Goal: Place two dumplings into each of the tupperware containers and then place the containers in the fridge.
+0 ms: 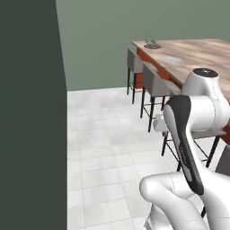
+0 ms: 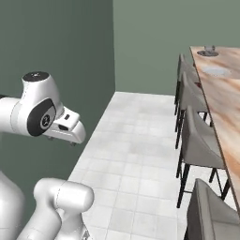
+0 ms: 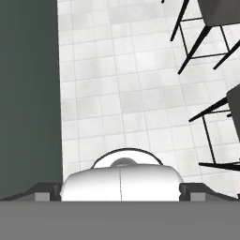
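Jaws released and empty, gripper (image 3: 120,194) pointing down at bare floor tiles (image 3: 122,93); no dumplings or containers ahead, so the base likely needs repositioning first

A home kitchen's dining side.
A long wooden counter (image 2: 224,101) ran along grey-seated bar stools (image 2: 199,140) on black legs, over pale tiled floor (image 1: 108,148), with sage-green walls (image 2: 150,42) behind.
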Available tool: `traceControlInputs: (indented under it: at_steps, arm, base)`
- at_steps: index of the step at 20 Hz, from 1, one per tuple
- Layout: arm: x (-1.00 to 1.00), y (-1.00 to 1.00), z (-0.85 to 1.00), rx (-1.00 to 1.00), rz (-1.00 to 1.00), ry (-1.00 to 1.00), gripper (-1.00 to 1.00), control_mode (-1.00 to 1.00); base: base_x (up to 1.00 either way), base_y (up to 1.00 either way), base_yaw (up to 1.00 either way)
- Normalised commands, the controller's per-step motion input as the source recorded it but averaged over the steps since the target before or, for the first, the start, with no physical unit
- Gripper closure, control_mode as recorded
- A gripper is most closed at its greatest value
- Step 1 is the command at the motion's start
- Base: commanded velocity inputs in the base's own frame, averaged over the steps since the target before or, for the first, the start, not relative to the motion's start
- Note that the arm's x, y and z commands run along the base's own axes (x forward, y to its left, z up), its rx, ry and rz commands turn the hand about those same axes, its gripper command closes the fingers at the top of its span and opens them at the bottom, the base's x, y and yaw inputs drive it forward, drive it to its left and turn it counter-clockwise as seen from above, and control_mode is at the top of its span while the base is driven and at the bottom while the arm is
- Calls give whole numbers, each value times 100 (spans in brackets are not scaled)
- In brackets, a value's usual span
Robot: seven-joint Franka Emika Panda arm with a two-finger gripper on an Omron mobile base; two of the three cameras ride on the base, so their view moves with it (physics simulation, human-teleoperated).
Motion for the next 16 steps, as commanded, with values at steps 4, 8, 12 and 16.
traceControlInputs:
  at_steps: [4,8,12,16]
  arm:
    - [0,0,0,0,0,0,-100,100]
    - [0,0,0,0,0,0,-100,100]
    - [0,0,0,0,0,0,-100,100]
    - [0,0,0,0,0,0,-100,100]
  base:
    - [91,21,-10]
    - [99,29,-8]
    - [100,28,-8]
    - [100,32,-9]
